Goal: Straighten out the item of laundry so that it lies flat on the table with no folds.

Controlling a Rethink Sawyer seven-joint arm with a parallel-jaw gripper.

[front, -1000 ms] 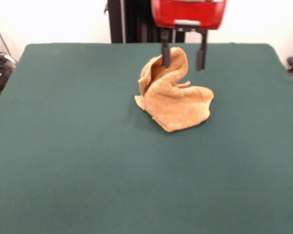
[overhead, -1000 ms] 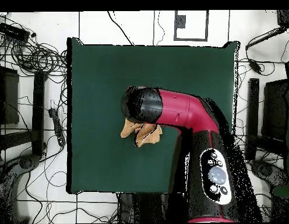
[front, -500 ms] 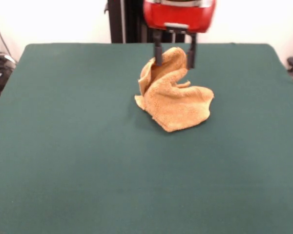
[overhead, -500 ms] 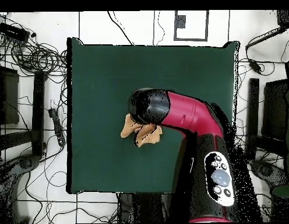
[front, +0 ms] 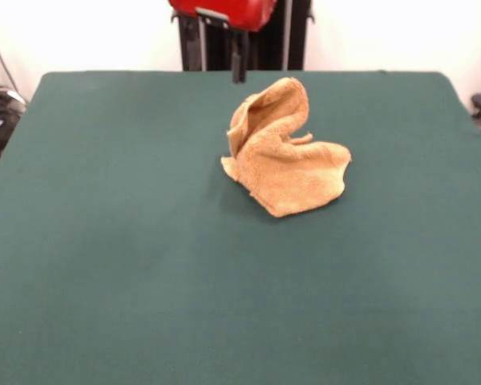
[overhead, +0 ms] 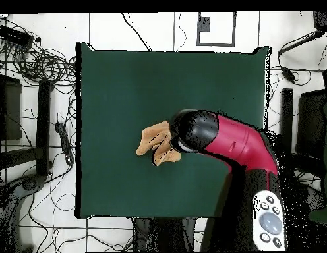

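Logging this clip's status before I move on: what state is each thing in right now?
towel: crumpled in a heap, one flap standing up, not flat.
table: green cover smooth, bearing only the towel.
gripper: raised off the towel, holding nothing; wide open.

No legible text or markings.

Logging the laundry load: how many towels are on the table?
1. A single crumpled orange towel sits on the green table, near the middle toward the far edge. Nothing suggests another underneath.
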